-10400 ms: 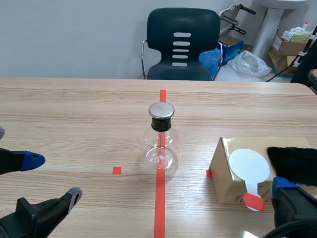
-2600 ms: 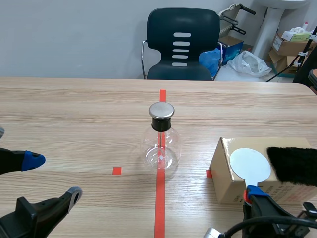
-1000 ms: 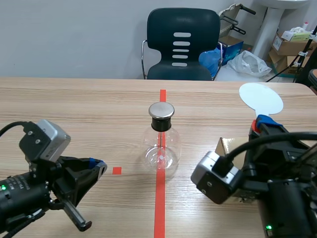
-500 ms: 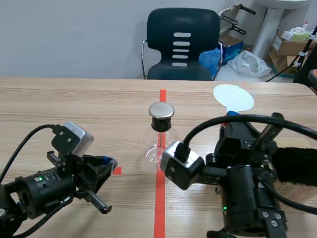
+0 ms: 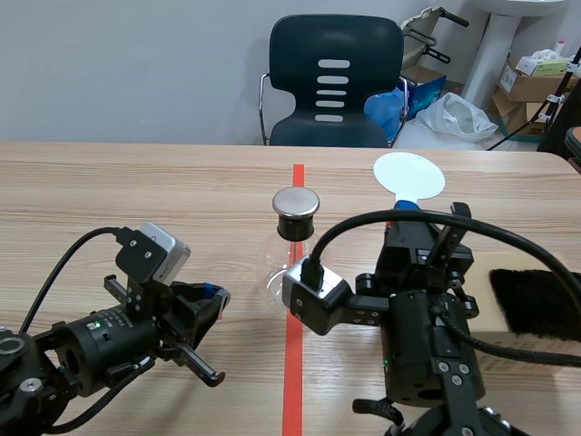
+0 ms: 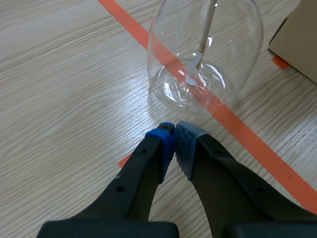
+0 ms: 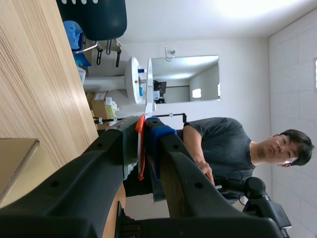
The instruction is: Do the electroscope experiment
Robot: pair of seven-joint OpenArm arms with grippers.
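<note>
The electroscope, a clear glass flask (image 5: 277,263) with a round metal cap (image 5: 296,202), stands on the red tape line at mid-table; my right arm hides part of it. In the left wrist view the flask (image 6: 205,54) sits just ahead of my left gripper (image 6: 173,134), whose fingers are shut on nothing, tips close to the table. My right gripper (image 5: 406,207) is raised and shut on the red handle of a white disc paddle (image 5: 409,174), which is upright to the right of the cap. The right wrist view shows the paddle (image 7: 148,87) edge-on between the fingers.
A black fur cloth (image 5: 536,304) lies on a cardboard box (image 5: 486,313) at the right, beside my right arm. A dark chair (image 5: 336,82) stands behind the table. A person (image 7: 233,144) shows in the right wrist view.
My right arm has carried the paddle left, toward the flask's cap. My left arm has slid right toward the flask's base, and its gripper has shut.
</note>
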